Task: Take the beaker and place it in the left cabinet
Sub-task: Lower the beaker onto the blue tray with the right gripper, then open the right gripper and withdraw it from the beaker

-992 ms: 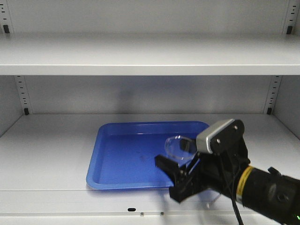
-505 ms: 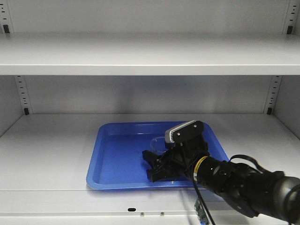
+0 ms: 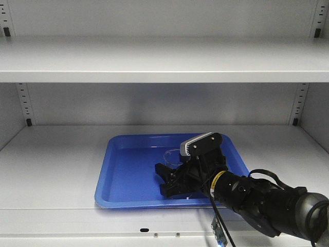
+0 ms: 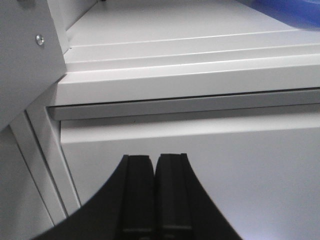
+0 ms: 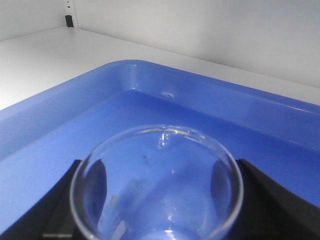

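The right gripper [image 3: 172, 181] grasps the beaker [image 5: 157, 182] over the blue tray [image 3: 128, 170] on the cabinet [image 3: 56, 159] shelf; released tilted, the glass could topple.

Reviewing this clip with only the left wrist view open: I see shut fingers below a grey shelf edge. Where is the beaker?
Observer: The beaker sits between the fingers of the right gripper, over the blue tray.
Operator: Is the tray inside the cabinet?
Observer: Yes, it lies on the lower shelf of the left cabinet, near the front edge.
Operator: Has the beaker been let go?
Observer: Cannot tell. The right wrist view shows a finger on each side of the glass, but not whether they press it.
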Motion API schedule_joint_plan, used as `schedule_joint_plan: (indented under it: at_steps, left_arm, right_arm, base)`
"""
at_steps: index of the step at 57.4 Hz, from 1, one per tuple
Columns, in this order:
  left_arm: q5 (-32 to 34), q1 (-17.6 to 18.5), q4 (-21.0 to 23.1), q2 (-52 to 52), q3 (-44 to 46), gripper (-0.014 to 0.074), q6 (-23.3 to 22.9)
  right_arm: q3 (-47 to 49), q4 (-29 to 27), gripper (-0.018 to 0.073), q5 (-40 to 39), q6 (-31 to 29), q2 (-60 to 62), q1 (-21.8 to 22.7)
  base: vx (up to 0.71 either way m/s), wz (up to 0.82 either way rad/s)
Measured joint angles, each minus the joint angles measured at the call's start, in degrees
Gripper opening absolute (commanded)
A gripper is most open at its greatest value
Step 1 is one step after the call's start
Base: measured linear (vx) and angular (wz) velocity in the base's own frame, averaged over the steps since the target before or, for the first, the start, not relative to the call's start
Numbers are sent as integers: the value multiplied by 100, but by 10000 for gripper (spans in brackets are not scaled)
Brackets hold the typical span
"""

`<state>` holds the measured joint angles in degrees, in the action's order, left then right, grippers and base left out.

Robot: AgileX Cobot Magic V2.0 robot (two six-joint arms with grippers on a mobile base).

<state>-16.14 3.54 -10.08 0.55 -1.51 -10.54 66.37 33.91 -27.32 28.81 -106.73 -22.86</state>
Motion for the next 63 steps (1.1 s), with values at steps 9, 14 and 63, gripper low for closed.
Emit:
schedule_joint_plan:
  at_steps: [9, 14, 63]
  left_arm:
    - [0, 0, 0, 0, 0, 4, 0]
    - [0, 0, 0, 0, 0, 4, 0]
    - [0, 0, 0, 0, 0, 4, 0]
  right_arm:
    - [0, 18, 653, 49, 49, -2, 0]
    - [0, 49, 659, 67, 62, 47, 0]
    - [-1221, 518, 631, 417, 177, 2246, 0]
  base:
    - [0, 0]
    - [0, 0]
    - [0, 0]
